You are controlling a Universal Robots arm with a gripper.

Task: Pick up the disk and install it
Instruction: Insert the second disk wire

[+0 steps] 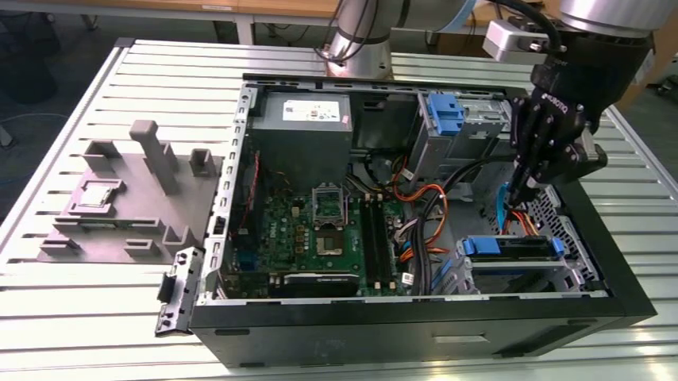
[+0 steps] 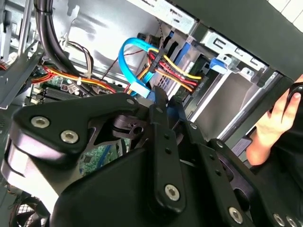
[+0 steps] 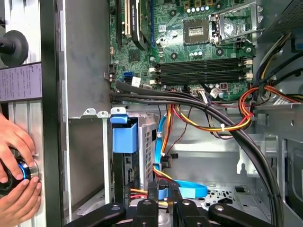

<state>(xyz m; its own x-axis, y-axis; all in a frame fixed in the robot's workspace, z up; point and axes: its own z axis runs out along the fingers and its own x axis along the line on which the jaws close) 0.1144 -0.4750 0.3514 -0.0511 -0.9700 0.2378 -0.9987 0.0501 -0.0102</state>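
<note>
The gripper [image 1: 526, 189], finger state indeterminable, hangs inside the open computer case [image 1: 625, 278] above the blue SATA cable [image 3: 182, 189] and orange power wires [image 3: 222, 126]. The disk [image 1: 510, 248] sits in the front-corner drive cage beside them.

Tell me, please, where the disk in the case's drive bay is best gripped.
Probably by the blue rail across the exposed end of the disk, coming straight down through the case's open side: its body sits sunk in the metal bay, with cables crowding alongside.
</note>
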